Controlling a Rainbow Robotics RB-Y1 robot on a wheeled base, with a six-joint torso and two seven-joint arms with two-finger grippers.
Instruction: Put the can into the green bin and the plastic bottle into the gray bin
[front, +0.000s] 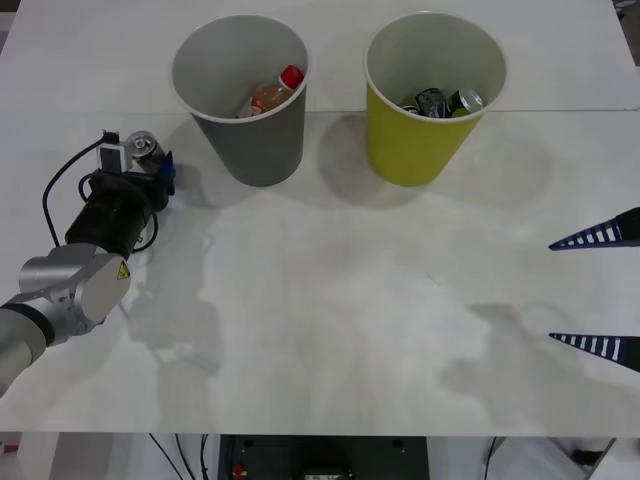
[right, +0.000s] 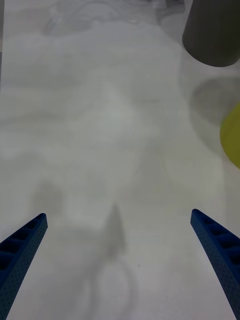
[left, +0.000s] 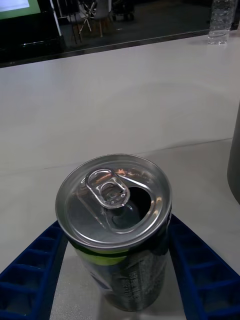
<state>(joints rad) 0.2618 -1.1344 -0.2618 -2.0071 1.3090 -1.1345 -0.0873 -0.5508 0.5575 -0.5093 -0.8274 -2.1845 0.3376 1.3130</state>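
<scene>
The left gripper (front: 152, 162) sits at the table's left side, to the left of the gray bin (front: 262, 140), with its blue fingers (left: 200, 270) still closing around the can (left: 117, 225). In the left wrist view one ribbed finger stands at each side of the can's dark body, and the can stands upright between them, its silver top facing up with the pull tab lying flat and the mouth already open (a green band shows just under the rim). In the front view the can (front: 143, 148) shows its silver end just past the gripper's wrist block; whether its base touches the table (front: 330, 300) cannot be told.

The right gripper (front: 610, 292) waits at the table's right edge, well apart from both bins, its fingers spread wide and holding nothing; the right wrist view shows the two blue tips at the corners with bare white table between them.

The gray bin stands upright at the far left-center, with the bottle (front: 272, 94) lying tilted inside it, red cap toward the bin's right wall. The green bin (front: 425, 140) stands upright just beside it on the right, the two not touching, and holds two other dark cans (front: 445, 101) with silver ends. The gray bin stands between the left gripper's can and the green bin.
</scene>
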